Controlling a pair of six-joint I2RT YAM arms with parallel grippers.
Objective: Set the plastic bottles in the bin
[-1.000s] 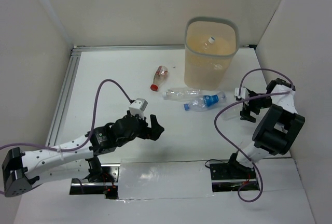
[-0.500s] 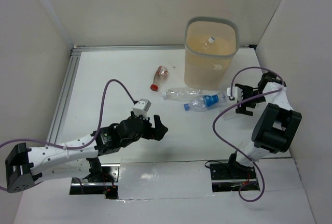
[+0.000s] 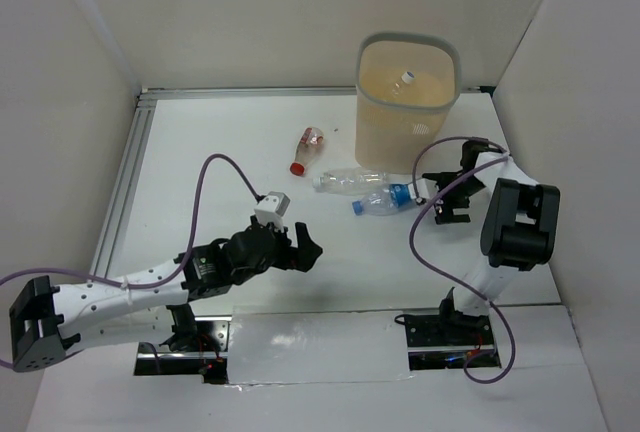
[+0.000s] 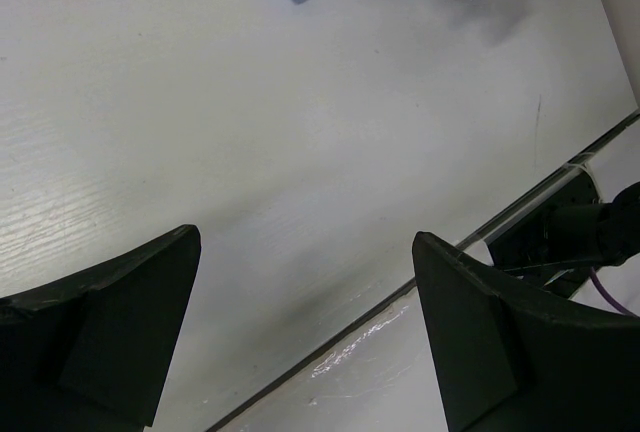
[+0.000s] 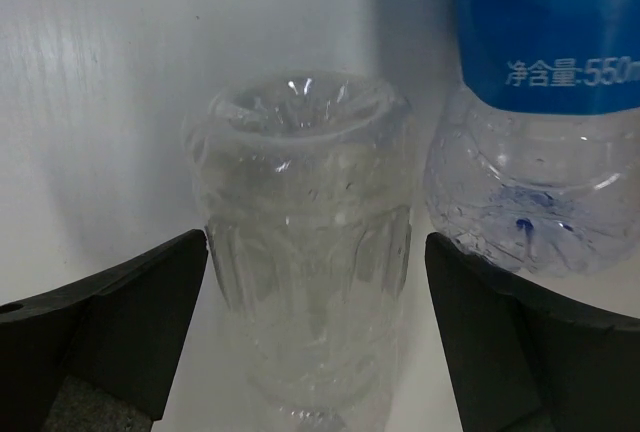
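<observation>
Clearly the step is the reach: the right gripper (image 3: 438, 198), wide open and empty, faces the base of the clear bottle (image 5: 305, 242), which lies just on the near side of the bin (image 3: 400, 137). Next it should go around the bottle and close. The left gripper (image 3: 300, 249) hangs open and holds nothing.

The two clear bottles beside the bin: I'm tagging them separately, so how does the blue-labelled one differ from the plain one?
The blue-labelled bottle has a blue cap; the plain bottle has a whitish cap and no visible label. The blue-labelled bottle lies nearer the arms, the plain bottle nearer the bin. Both are clear plastic, lying on their sides on the table, caps toward the left arm's side.
</observation>
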